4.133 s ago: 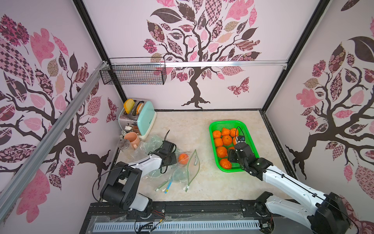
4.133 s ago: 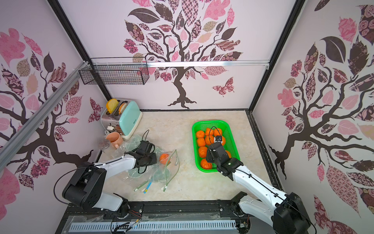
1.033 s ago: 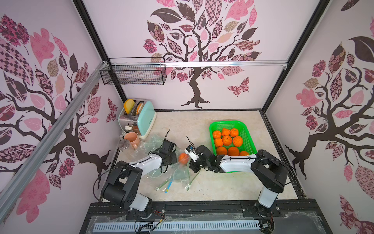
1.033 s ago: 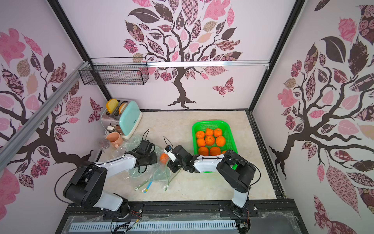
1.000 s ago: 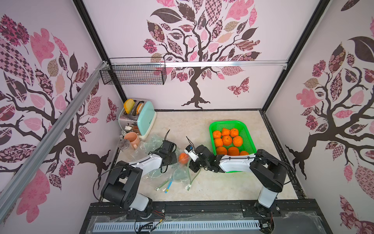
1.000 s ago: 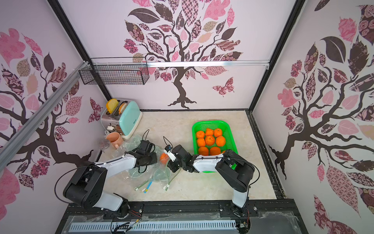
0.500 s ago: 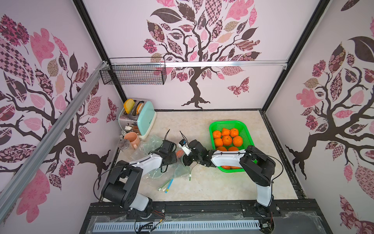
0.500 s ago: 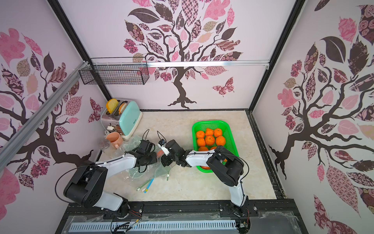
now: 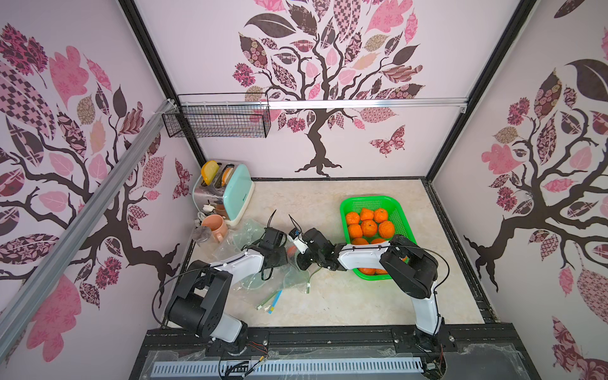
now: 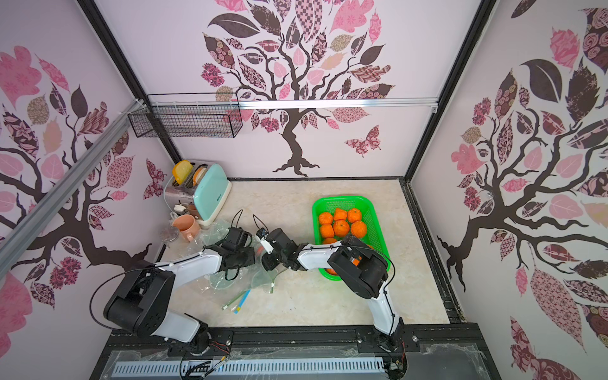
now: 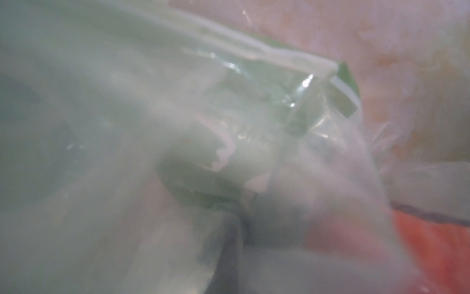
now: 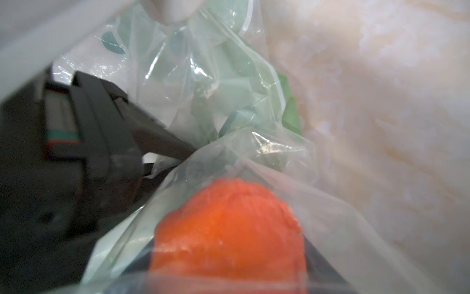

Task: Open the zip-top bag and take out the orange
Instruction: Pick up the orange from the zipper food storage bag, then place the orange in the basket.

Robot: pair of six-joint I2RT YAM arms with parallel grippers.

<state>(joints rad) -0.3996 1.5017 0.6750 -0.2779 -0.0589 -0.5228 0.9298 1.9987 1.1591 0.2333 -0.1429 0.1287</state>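
Right gripper, come over from the green basket to the zip-top bag: orange dead ahead between parted jaws, grip unconfirmed; left gripper pinched shut on its film.

- Toaster, mint-sided, in the back left corner of the table, bread in its slots.
- Mug, pink, just in front of the toaster.
- Basket, green, on the right, heaped with round orange fruit.
- Wire rack hanging on the back wall.
- Green and blue strips lying near the front.
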